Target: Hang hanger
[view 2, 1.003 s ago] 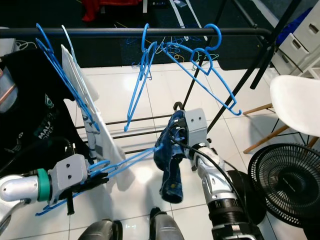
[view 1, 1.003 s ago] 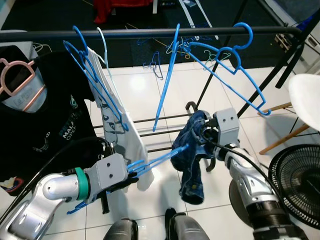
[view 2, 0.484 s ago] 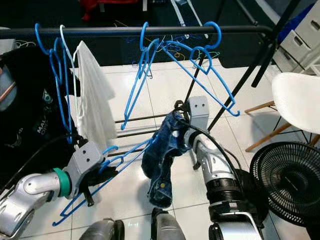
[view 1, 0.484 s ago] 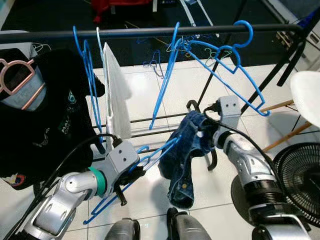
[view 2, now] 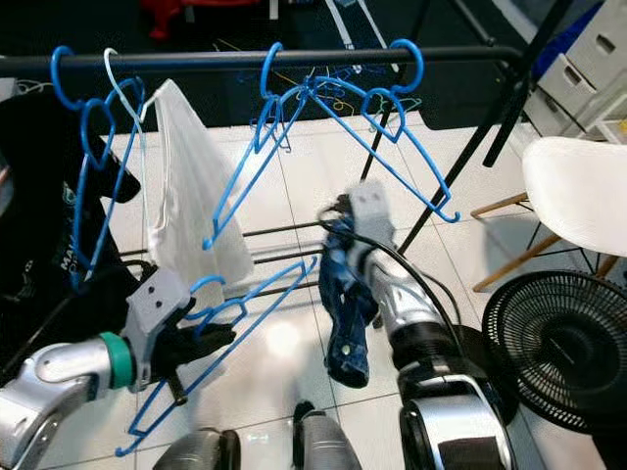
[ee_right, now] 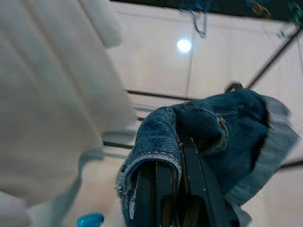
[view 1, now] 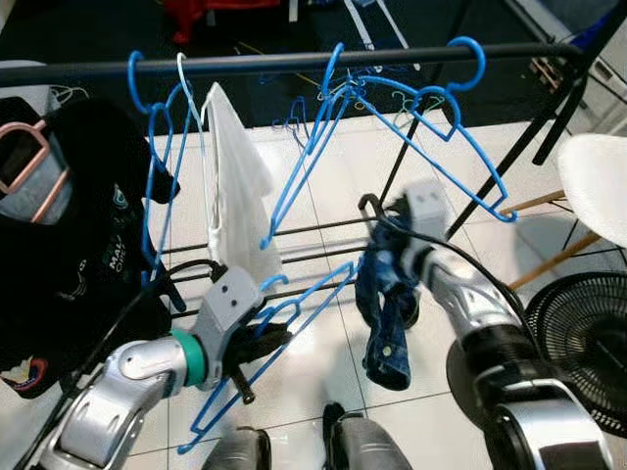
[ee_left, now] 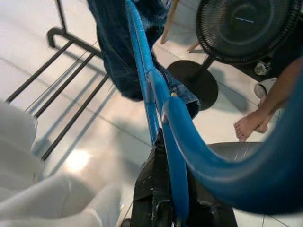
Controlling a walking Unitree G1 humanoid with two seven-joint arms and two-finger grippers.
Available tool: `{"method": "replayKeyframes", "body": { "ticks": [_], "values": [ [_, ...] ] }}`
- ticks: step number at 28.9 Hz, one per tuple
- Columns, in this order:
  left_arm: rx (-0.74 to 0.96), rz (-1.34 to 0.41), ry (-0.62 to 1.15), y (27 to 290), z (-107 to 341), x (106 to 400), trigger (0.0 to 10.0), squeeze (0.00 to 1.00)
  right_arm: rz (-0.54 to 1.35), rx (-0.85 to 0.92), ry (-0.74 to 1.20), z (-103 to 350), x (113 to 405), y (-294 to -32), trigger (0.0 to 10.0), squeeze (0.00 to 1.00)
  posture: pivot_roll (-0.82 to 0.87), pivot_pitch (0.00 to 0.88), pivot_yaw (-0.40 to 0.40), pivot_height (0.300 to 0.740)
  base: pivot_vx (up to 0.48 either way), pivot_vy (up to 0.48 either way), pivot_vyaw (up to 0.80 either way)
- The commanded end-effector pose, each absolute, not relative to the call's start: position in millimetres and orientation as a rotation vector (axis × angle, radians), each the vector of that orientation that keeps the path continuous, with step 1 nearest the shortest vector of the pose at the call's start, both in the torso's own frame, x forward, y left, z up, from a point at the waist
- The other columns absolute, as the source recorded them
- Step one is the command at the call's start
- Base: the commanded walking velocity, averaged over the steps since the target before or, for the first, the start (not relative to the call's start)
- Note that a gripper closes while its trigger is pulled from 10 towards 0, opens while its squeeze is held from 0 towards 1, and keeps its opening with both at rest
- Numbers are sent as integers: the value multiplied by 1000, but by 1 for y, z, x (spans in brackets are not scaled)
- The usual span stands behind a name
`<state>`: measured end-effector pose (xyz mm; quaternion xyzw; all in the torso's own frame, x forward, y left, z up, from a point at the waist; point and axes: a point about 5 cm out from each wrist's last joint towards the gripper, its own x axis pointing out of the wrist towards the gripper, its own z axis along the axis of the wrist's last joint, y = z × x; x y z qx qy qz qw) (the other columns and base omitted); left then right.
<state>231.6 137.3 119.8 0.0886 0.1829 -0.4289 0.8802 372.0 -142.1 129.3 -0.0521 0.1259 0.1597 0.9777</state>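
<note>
My left gripper [view 1: 257,343] is shut on a blue hanger [view 1: 294,313], low and left of centre, below the black clothes rail [view 1: 294,61]. The hanger slants up to the right, and its upper end lies just beside a blue denim garment [view 1: 385,313]. My right gripper [ee_right: 176,156] is shut on that denim, which folds over its black fingers [ee_right: 163,189] and dangles toward the floor. The right arm is blurred in the eye views. In the left wrist view the blue hanger runs along my left gripper [ee_left: 158,198] toward the denim [ee_left: 118,52].
On the rail hang a white garment [view 1: 233,186], a black T-shirt [view 1: 69,245] on a pink hanger, and several empty blue hangers [view 1: 431,108]. Lower rack bars [view 1: 313,230] cross behind. A white chair [view 1: 598,186] and a floor fan [view 1: 578,343] stand right. A person's foot [ee_left: 248,125] is near.
My right gripper has carried the denim to the right and back, so it now hangs beside the hanger's end. The left gripper tilted the hanger steeper. The white garment swung back to hang straight.
</note>
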Motion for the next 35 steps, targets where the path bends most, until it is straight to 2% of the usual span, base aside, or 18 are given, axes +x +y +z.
{"method": "replayKeyframes", "body": {
  "ticks": [1, 4, 9, 14, 21, 35],
  "values": [
    [163, -888, 399, 138, 117, 228, 10000, 0, 333, -107, 263, 125, 371, -141, 0, 0, 16, 146, -19, 733, 0, 0, 0],
    [82, -865, 396, 141, 121, 217, 10000, 0, 399, -127, 257, 128, 374, -129, 0, 0, 58, 160, -67, 733, 0, 0, 0],
    [26, -835, 398, 141, 124, 203, 10000, 0, 466, -140, 254, 129, 375, -117, 0, 0, 90, 165, -94, 733, 0, 0, 0],
    [73, -799, 411, 147, 121, 195, 10000, 0, 492, -151, 264, 125, 375, -111, 0, 0, 121, 170, -110, 733, 0, 0, 0],
    [72, -754, 417, 156, 124, 183, 10000, 0, 518, -159, 262, 125, 376, -102, 0, 0, 139, 172, -115, 733, 0, 0, 0],
    [50, -765, 442, 144, 127, 186, 10000, 0, 564, -139, 207, 141, 384, -85, 0, 0, 132, 144, -82, 733, 0, 0, 0]
  ]
}}
